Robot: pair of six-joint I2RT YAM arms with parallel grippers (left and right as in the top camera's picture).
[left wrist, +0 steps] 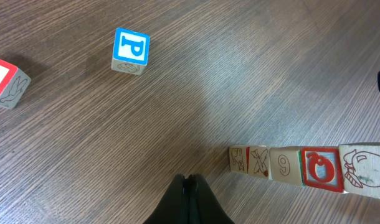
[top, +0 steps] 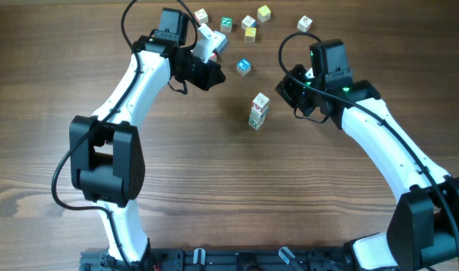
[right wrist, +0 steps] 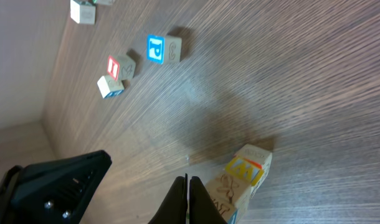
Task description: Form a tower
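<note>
Fingers on the left gripper are pinched together on nothing at the bottom of its view. The right gripper is the same, closed and empty. Guessing they're kept either side so they don't bump the tower, which stands mid-frame overhead, roughly between them. It's little blocky wooden cubes with printed faces, slightly staggered. The blue P cube and other loose cubes sit up top on the matte wood-grain table.

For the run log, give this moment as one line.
tower of white letter cubes: standing, free | left gripper: shut, empty | right gripper: shut, empty | blue P cube: loose
</note>
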